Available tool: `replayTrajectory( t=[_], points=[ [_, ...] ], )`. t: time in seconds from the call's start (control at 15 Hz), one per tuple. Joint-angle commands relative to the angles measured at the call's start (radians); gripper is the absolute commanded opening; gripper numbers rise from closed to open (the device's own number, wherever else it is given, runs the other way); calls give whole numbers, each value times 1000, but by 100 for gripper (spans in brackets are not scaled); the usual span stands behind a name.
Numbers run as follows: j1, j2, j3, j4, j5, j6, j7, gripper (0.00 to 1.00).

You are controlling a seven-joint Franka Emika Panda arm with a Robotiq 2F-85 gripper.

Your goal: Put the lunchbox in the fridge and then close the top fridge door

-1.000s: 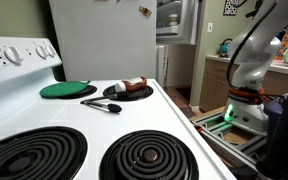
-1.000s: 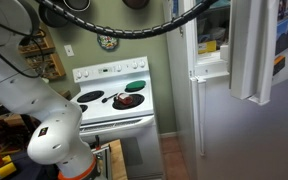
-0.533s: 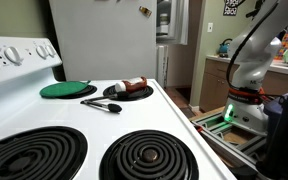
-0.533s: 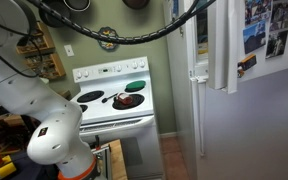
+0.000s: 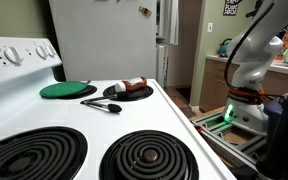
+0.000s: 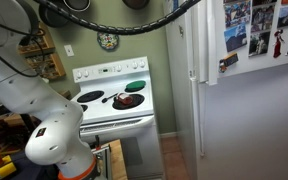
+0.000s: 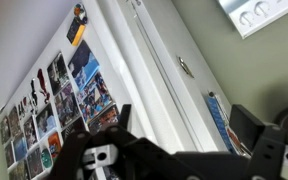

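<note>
Arching the white arm (image 5: 252, 62) upward from its base in a tall curve and passing out beyond the top edge, showing in both exterior views, with a big rounded joint (image 6: 52, 142) sitting low and close to the camera. Carrying a black cable (image 6: 134, 27) slung along the upper links. Pointing the black gripper (image 7: 184, 140) forward in the wrist view, holding the jaws spread wide apart and gripping nothing, with the fingers (image 7: 246, 128) standing at a tilt

The stove (image 5: 44, 110) stands just beside the fridge (image 5: 104, 40), whose side rises behind its far end. On the stove, the flat green thing lies left of the red bottle. My pincer (image 7: 184, 118) hangs near the front of the door (image 7: 54, 95).
</note>
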Motion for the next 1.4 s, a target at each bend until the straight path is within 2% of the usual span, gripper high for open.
replayTrajectory(
  t=[0.0, 0.27, 0.8, 1.13, 1.33],
  points=[
    [-22, 4, 42, -35, 65, 49, -33, 100],
    [-24, 0, 103, -68, 91, 146, -28, 100],
    [-17, -12, 174, -122, 131, 217, -18, 100],
    [-4, -32, 234, -183, 174, 343, -11, 100],
    [-15, -18, 231, -147, 129, 303, -19, 100]
  ],
)
